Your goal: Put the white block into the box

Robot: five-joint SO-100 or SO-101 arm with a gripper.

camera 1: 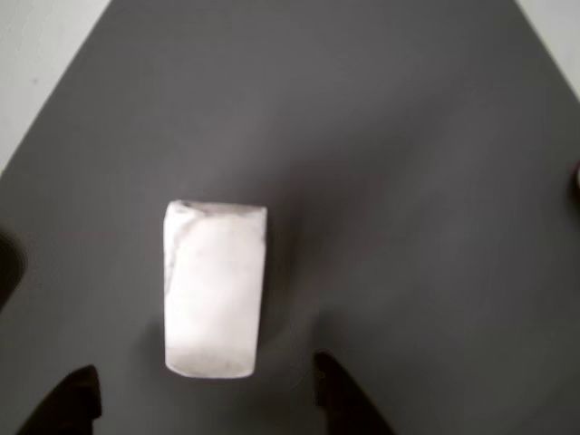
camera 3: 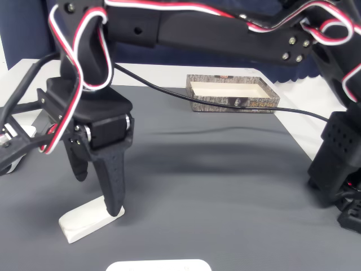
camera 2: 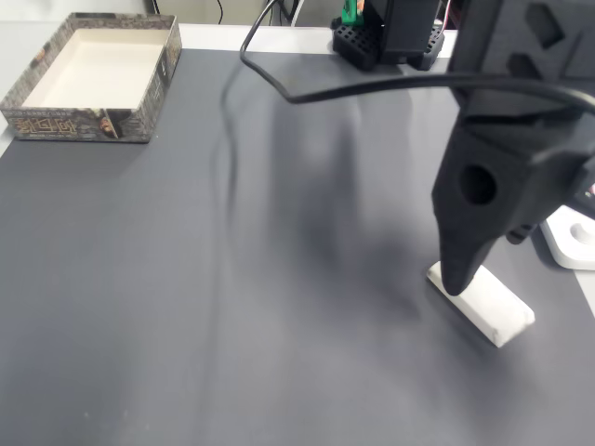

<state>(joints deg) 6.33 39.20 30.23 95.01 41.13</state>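
Note:
The white block (camera 1: 214,288) lies flat on the dark grey mat, between the two dark fingertips of my gripper (camera 1: 204,364), which is open and straddles its near end. In a fixed view the block (camera 2: 483,304) sits at the mat's right side with a finger (camera 2: 459,265) coming down at its far end. In another fixed view the gripper (camera 3: 98,195) stands over the block (camera 3: 84,223), one fingertip at the block's edge. Whether it touches, I cannot tell. The box (camera 2: 79,124) stands open-topped at the far left corner, also seen as the box (camera 3: 234,104) behind the arm.
A white rounded device (camera 2: 574,239) lies just right of the block, at the mat's edge. The same device shows at the bottom edge of the other fixed view. The arm's base (camera 3: 338,169) stands at the mat's edge, and a black cable (camera 2: 279,84) crosses above the mat.

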